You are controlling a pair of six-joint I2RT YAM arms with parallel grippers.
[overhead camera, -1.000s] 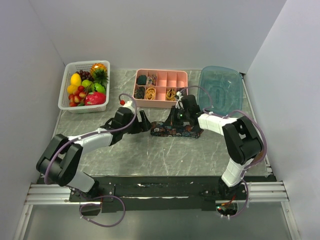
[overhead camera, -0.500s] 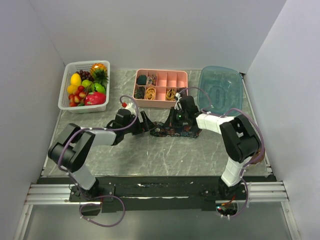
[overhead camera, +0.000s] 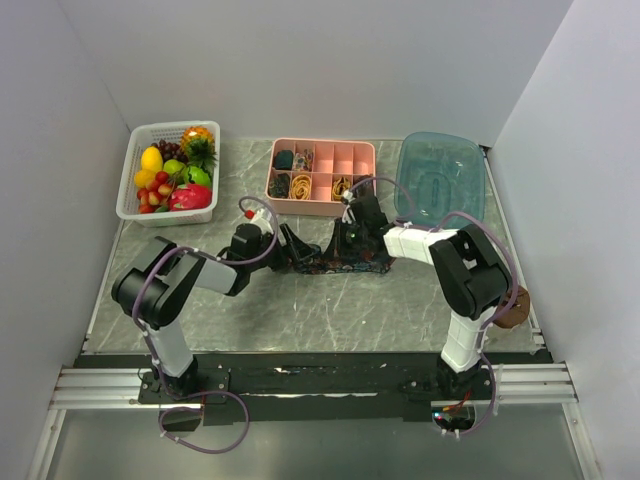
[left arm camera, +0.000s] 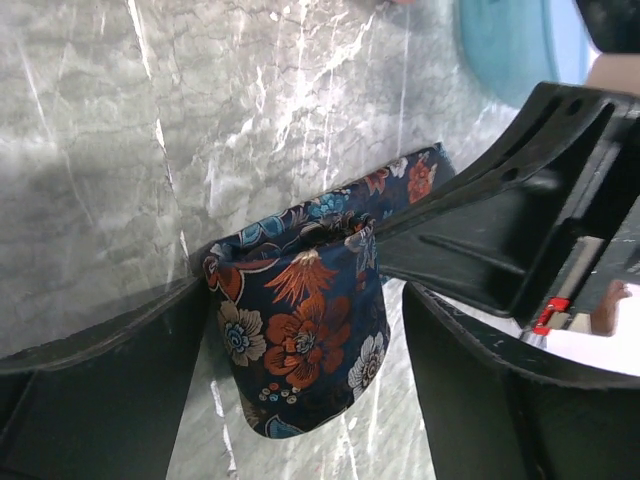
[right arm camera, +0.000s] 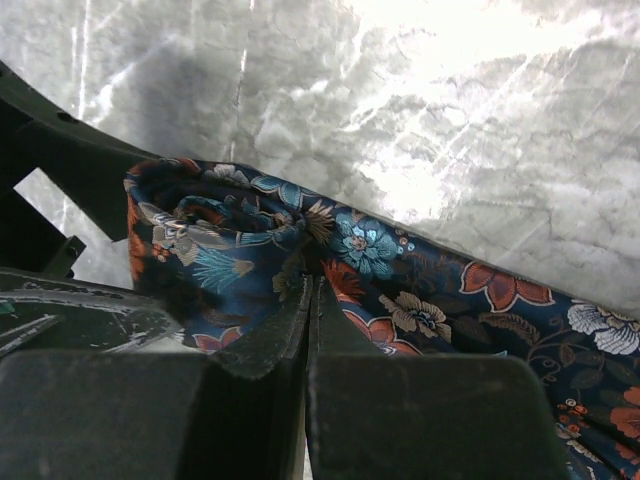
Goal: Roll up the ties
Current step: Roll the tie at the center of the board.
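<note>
One dark navy floral tie [overhead camera: 352, 264] lies on the marble table, its left end folded into a loose roll [left arm camera: 300, 325]. My left gripper [left arm camera: 305, 300] is open, one finger [left arm camera: 110, 395] against the roll's side, the other [left arm camera: 500, 390] a gap away from it. In the top view it [overhead camera: 293, 246] sits at the tie's left end. My right gripper [right arm camera: 312, 285] is shut, its tips pinching gathered fabric of the tie [right arm camera: 420, 290] just behind the roll; from above it [overhead camera: 346, 240] points down onto the tie. Its black body [left arm camera: 500, 230] crosses the left wrist view.
A pink divided box [overhead camera: 322, 176] with small dark rolls and yellow bands stands behind the tie. A white basket of fruit [overhead camera: 168, 172] sits at back left, a blue tub [overhead camera: 440, 178] at back right. A brown object [overhead camera: 513, 310] lies at the table's right edge.
The right gripper has shifted slightly left with the tie, and the tie's flat length looks about the same. The left arm has folded in, bringing its gripper closer around the tie's left end.
</note>
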